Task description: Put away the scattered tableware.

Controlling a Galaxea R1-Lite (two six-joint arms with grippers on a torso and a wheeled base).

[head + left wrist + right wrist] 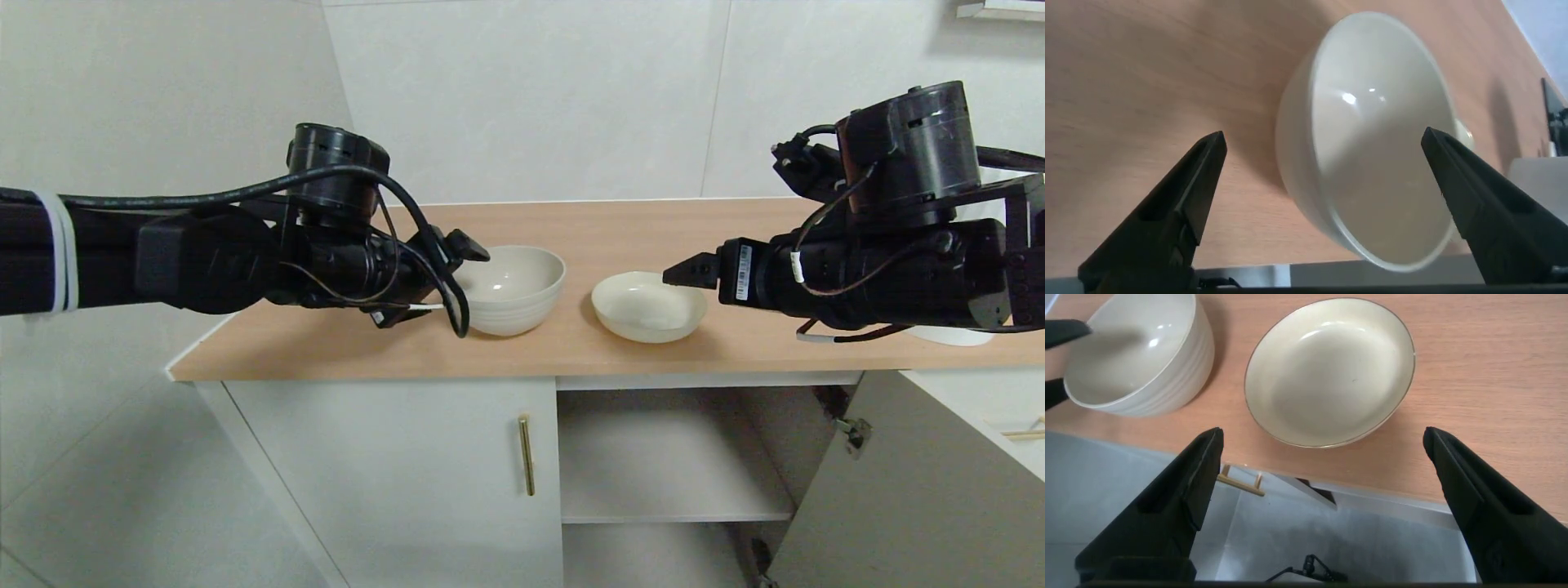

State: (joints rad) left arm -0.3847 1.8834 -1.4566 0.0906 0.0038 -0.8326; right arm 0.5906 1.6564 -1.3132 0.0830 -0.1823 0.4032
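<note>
A deep white bowl (510, 287) (1372, 139) (1135, 355) stands on the wooden countertop (571, 347). To its right sits a shallow cream bowl (649, 306) (1331, 371). My left gripper (461, 282) (1323, 140) is open at the deep bowl's left side, its fingers spread wide without touching it. My right gripper (682, 273) (1323, 441) is open just above the shallow bowl's right rim, holding nothing.
Under the countertop is a white cabinet: its left door (408, 474) is shut with a gold handle (526, 455), and its right door (865, 498) hangs open onto bare shelves (669, 469). A white object (947, 335) sits behind my right arm. Tiled wall runs along the back.
</note>
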